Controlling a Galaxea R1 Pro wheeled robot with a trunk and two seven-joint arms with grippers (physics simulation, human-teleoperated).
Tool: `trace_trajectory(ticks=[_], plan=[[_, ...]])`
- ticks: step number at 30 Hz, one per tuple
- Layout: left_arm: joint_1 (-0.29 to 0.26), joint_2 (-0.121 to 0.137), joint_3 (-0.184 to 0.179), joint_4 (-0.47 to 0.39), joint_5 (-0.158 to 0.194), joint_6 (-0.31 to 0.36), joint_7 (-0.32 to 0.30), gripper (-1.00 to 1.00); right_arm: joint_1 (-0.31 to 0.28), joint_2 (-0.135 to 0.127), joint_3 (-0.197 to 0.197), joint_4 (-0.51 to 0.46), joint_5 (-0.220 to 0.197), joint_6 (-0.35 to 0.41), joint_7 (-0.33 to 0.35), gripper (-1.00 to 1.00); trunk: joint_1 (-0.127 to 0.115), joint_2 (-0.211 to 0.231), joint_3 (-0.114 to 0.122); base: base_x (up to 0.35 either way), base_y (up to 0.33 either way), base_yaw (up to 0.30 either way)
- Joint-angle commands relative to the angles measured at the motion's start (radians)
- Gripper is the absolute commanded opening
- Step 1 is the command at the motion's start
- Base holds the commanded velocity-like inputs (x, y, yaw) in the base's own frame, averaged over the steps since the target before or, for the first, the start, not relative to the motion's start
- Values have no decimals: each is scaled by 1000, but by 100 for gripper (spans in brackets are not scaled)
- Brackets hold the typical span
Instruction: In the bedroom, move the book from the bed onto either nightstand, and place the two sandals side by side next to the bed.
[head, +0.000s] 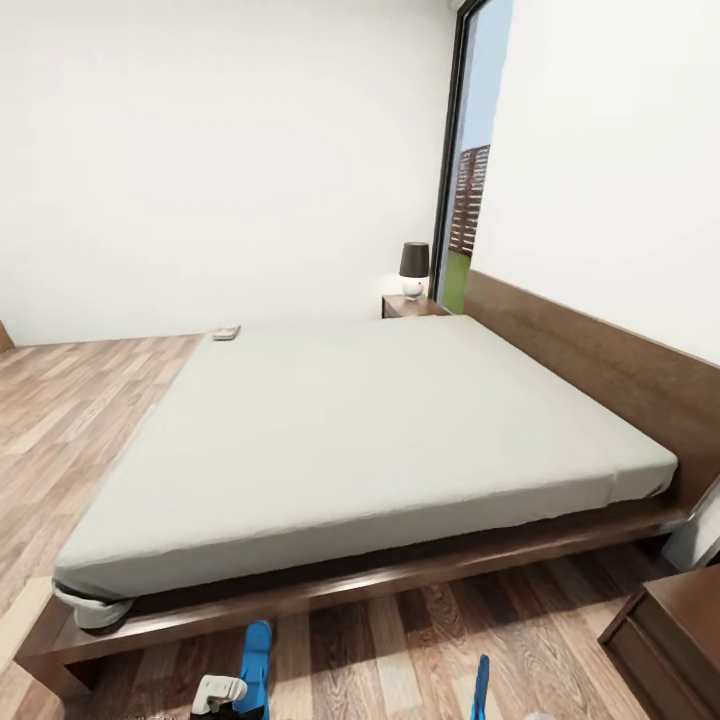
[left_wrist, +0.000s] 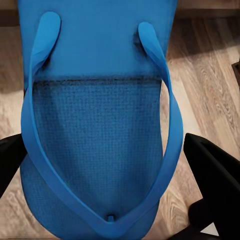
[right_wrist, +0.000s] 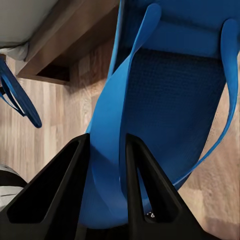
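Right wrist view showing the right gripper (right_wrist: 106, 165) pinching a sandal (right_wrist: 165, 100) strap, the left gripper (left_wrist: 107, 165) straddling the other sandal (left_wrist: 100, 120) — contact unclear — both hanging above floor beside the bed (head: 380, 430), needing setting down side by side — book (head: 226, 332) waiting on the far mattress corner.

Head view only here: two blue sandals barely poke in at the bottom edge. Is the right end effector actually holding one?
Observer: Yes. Right end effector is shut on the right sandal, fingers pinching its strap.
Operator: Left one?
Observer: Left end effector spans the left sandal near its toe post, a finger against each edge.
Operator: Touching the floor?
Observer: Looks lifted: in the right wrist view its straps dangle free above the floor.
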Motion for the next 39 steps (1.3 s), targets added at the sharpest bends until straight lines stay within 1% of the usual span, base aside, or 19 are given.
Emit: trace_trajectory(ticks=[1,26,39], plan=[[-1,0,2,2,2,-2,-5,-100,0,0,8,0,-10,3,4,-100,0,0,-1,0,0,285],[-1,1,4,2,2,-1,-5,-100,0,0,8,-1,-11,3,4,-100,0,0,-1,0,0,283],[-1,1,4,2,2,0,-5,-100,0,-8,6,-1,-15,3,5,-100,0,0,-1,0,0,24]])
